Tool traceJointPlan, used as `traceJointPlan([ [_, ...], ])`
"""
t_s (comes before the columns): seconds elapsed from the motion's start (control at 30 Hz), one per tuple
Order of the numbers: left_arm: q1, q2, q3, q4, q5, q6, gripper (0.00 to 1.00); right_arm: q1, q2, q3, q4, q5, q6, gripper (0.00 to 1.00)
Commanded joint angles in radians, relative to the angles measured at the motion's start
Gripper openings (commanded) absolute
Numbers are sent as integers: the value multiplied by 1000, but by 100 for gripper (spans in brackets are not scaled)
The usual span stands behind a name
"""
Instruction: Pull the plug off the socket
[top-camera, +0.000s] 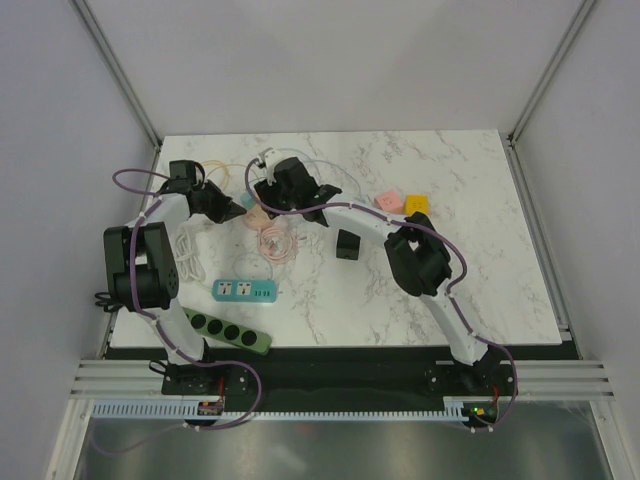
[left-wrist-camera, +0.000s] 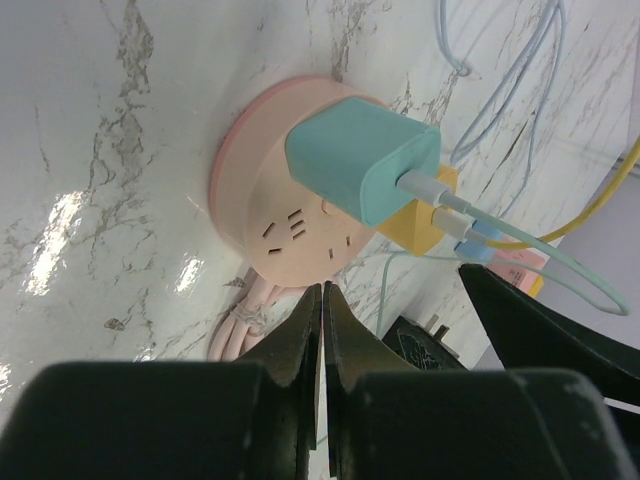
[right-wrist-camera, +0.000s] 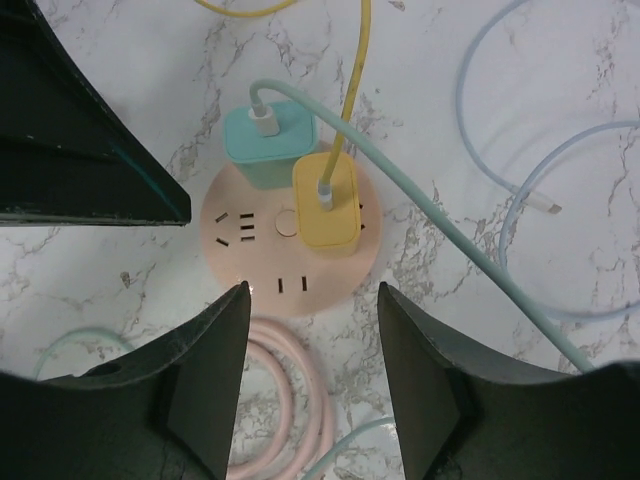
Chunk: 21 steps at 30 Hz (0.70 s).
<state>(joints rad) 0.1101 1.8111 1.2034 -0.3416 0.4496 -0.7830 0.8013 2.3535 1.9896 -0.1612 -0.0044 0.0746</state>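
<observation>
Round pink plastic socket (right-wrist-camera: 335, 265) mid-frame, teal cube plug (right-wrist-camera: 268, 150) and yellow cube plug (right-wrist-camera: 325, 205) seated in it, right gripper (right-wrist-camera: 313, 300) spread apart at lower edge, left gripper (left-wrist-camera: 322, 300) clamped closed, empty

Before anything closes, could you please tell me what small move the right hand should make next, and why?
Probably ease the right hand forward over the yellow plug. Its fingers stand apart around only the near rim of the pink socket, with the plug beyond the tips beside the teal plug, so closing now would likely miss it.
</observation>
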Motion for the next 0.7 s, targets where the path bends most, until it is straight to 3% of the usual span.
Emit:
traceJointPlan([
  [0.0, 5, -12, -4, 33, 27, -10, 8, 3, 35, 66, 61, -17, -15, 61],
  [0.47, 5, -7, -10, 42, 34, -13, 8, 4, 135, 156, 97, -16, -30, 57],
  [0.67, 5, -7, -11, 49, 40, -13, 8, 4, 190, 225, 97, -28, -27, 44],
])
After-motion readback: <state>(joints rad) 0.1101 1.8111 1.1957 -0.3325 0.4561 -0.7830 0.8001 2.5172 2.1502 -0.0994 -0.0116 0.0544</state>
